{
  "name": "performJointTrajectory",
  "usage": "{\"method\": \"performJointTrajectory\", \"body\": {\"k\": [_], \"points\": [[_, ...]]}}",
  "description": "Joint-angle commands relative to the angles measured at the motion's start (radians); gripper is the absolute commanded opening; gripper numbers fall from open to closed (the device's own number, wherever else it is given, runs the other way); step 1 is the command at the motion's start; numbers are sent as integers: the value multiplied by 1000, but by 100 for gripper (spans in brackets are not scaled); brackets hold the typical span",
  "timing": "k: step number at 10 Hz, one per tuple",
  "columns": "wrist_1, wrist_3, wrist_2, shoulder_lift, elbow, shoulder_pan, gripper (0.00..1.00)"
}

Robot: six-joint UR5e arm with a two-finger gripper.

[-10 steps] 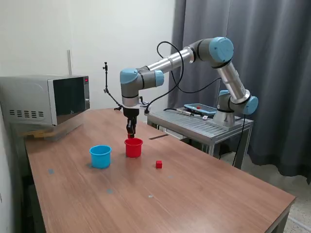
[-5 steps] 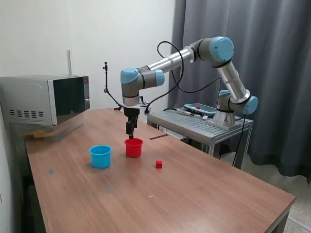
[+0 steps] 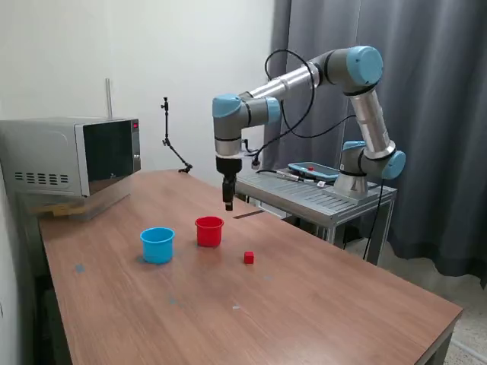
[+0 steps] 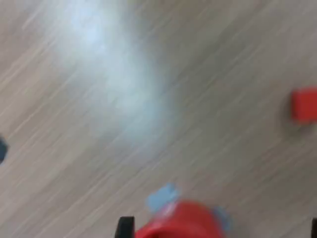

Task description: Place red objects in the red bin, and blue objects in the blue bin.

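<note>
- Red is what matters on the wooden counter [image 3: 304,304] right now: one small red cube [image 3: 249,258] lies loose, just to the exterior view's right of the red cup [image 3: 209,231] and a little nearer the camera.
- You have the light blue cup [image 3: 157,245] standing near the red cup, on its exterior-view left; the two cups are apart, not touching.
- You can see no blue cubes on the counter in either view, and whatever sits inside the cups is hidden from the exterior camera.
- Your jaws [image 3: 227,204] hang above the counter, behind the red cup and slightly to its exterior-view right, clear of everything.
- Whether the jaws are parted or closed you cannot tell: they are tiny and dark in the exterior view, and the wrist view is motion-blurred, showing only dark slivers at its lower edge.
- In the wrist view you see the red cup [image 4: 181,223] and the red cube [image 4: 303,105] well apart, with nothing visible between the fingers.
- The step in hand looks like the approach to the loose red cube, the arm hanging empty above the counter.
- Your next move calls for travelling past the cup to sit above the cube, squaring the jaws to its flat faces, descending with them spread, then closing.
- Keep your descent clear of the red cup's rim, since cube and cup sit close.
</note>
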Motion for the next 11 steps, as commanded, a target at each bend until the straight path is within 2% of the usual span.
{"method": "performJointTrajectory", "body": {"k": [1, 2, 3, 5, 9, 11], "points": [[-3, -6, 66, -8, 30, 89, 100], [-11, -8, 111, -6, 30, 103, 100], [-12, -8, 134, 4, 30, 118, 100], [-64, -88, 140, 35, 68, 146, 100], [-192, -210, 139, 35, 195, 133, 100], [-264, -268, 140, 35, 217, 130, 100]]}}
